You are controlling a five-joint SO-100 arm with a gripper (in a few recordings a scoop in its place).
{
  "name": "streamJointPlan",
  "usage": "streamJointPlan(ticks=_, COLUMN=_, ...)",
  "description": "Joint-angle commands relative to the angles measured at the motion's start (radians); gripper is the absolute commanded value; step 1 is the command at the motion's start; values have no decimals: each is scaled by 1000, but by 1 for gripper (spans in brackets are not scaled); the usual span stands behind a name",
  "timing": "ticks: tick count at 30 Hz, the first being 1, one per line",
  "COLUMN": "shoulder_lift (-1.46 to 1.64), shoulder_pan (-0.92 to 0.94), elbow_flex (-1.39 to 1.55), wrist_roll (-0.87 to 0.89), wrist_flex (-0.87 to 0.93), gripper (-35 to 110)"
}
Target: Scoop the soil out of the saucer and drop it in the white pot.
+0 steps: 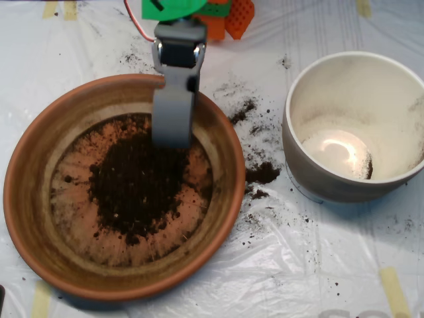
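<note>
The terracotta saucer (26, 199) fills the left half of the overhead view. A pile of dark soil (136, 185) lies in its middle. My grey scoop (171, 122) reaches down from the top edge over the saucer's far rim, its tip at the upper edge of the soil pile. The white pot (311, 172) stands at the right, with a small dark smear of soil (368, 169) low on its inner wall and a bright glare on its floor.
Spilled soil crumbs (262, 173) lie on the white plastic sheet between saucer and pot, with more (242, 109) near the saucer's upper right rim. Orange and green arm parts (225, 13) sit at the top edge. Yellow tape strips (394, 291) mark the sheet.
</note>
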Motion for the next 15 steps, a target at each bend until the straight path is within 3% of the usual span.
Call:
streamJointPlan(ticks=1, shoulder_lift=-66, shoulder_pan=26, elbow_flex=-114, wrist_roll=8, wrist_flex=-23, gripper=33)
streamJointPlan(ticks=15, shoulder_lift=-534, shoulder_pan=92, elbow_flex=-437, wrist_roll=3, wrist_flex=72, gripper=39)
